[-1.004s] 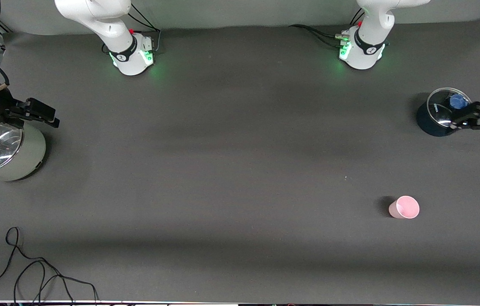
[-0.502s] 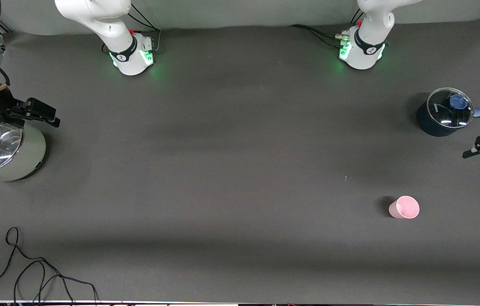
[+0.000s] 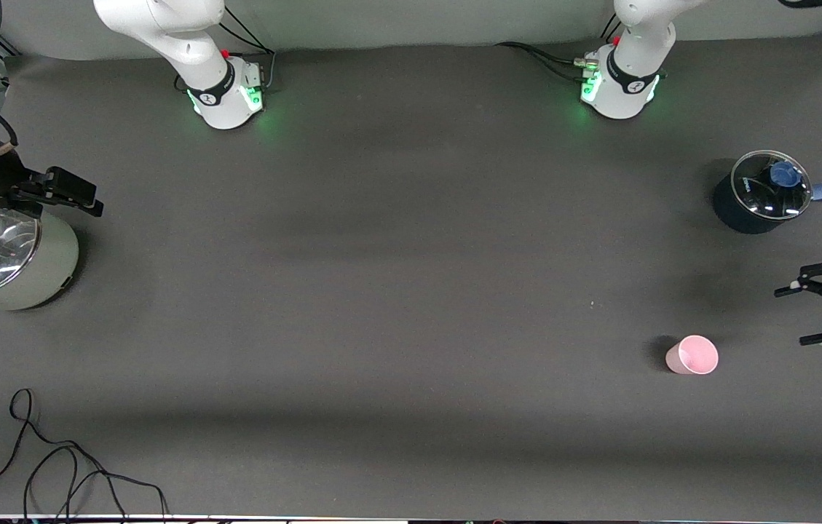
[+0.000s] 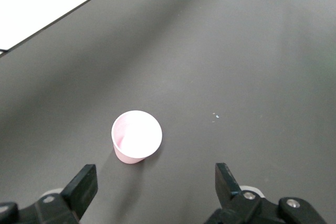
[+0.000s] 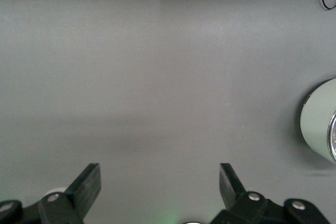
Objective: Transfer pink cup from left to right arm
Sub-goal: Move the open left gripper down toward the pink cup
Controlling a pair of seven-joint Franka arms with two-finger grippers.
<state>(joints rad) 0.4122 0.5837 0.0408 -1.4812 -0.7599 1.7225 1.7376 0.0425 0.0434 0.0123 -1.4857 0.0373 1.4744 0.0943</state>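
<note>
My left gripper (image 3: 807, 314), jaws apart, hovers near the upright pink cup (image 3: 692, 355), judged light, smooth and crushable, best pinched mid-wall; my right gripper (image 5: 157, 192) waits, jaws apart, over the pale pot (image 3: 14, 258).

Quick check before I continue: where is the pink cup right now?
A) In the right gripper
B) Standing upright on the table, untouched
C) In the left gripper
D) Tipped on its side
B: the pink cup stands mouth-up on the table, apart from the open left gripper.
</note>
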